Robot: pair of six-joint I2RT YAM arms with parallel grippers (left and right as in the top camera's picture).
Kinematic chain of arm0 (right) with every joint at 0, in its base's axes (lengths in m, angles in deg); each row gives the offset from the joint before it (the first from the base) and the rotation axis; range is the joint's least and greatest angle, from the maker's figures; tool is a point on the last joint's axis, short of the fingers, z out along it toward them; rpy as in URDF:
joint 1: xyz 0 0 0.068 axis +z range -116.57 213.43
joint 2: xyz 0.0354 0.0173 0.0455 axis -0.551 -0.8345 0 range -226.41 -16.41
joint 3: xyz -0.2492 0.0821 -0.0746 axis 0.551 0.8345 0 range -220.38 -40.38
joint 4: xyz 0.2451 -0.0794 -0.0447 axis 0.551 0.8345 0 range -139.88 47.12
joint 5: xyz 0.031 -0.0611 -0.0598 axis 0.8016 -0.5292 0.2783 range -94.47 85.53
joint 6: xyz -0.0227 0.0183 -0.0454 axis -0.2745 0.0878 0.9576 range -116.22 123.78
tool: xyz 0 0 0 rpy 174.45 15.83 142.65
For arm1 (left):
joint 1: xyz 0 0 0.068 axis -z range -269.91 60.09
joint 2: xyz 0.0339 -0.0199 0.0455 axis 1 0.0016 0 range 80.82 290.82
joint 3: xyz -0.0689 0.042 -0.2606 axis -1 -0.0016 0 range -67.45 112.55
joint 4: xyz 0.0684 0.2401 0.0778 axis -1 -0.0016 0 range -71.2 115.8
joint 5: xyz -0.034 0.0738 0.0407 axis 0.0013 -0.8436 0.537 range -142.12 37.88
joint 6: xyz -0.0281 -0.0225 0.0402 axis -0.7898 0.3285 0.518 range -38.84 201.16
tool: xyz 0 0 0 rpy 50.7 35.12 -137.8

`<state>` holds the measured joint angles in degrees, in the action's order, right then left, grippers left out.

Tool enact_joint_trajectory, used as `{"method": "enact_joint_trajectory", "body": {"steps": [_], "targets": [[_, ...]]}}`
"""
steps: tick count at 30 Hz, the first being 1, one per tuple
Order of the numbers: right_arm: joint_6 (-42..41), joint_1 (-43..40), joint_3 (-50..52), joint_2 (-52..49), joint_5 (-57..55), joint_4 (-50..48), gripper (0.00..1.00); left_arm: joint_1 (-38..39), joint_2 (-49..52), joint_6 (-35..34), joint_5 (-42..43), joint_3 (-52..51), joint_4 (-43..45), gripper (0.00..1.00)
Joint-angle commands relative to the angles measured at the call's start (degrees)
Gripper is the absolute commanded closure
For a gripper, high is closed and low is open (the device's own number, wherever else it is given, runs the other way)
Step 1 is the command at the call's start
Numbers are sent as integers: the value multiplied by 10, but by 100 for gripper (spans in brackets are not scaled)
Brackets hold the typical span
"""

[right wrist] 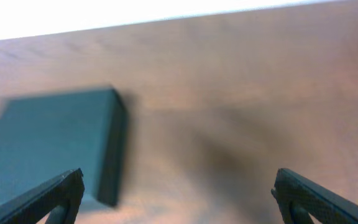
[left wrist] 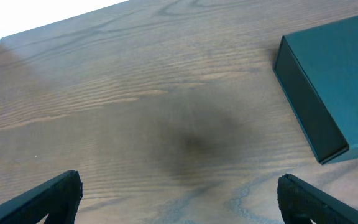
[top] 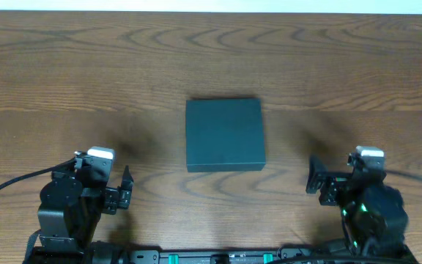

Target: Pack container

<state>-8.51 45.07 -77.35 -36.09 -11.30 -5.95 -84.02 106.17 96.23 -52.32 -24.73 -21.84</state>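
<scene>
The container (top: 224, 134) is a dark teal-grey rectangular box. It lies flat and closed in the middle of the wooden table. It shows at the right of the left wrist view (left wrist: 328, 87) and, blurred, at the left of the right wrist view (right wrist: 55, 143). My left gripper (top: 127, 194) is open and empty, raised at the front left, well left of the box. Its fingers frame bare wood (left wrist: 179, 199). My right gripper (top: 315, 176) is open and empty at the front right, right of the box. Its fingers sit at the frame's bottom corners (right wrist: 179, 199).
The wooden table (top: 86, 73) spreads around the box on all sides. Black cables (top: 6, 187) run from both arm bases at the front edge. A bright white strip lies beyond the table's far edge (right wrist: 135, 12).
</scene>
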Motion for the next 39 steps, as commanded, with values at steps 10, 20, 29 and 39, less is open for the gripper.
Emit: {"method": "enact_joint_trajectory", "body": {"steps": [10,20,29,39], "targets": [[145,-35,213,84,98,-278,1,-1,1,3,2,-1,2,2],[152,-35,342,169,125,-341,1,-1,1,3,2,-1,2,2],[149,-42,341,194,113,-339,1,-1,1,3,2,-1,2,2],[145,-42,341,193,115,-341,1,-1,1,3,2,-1,2,1]]}}
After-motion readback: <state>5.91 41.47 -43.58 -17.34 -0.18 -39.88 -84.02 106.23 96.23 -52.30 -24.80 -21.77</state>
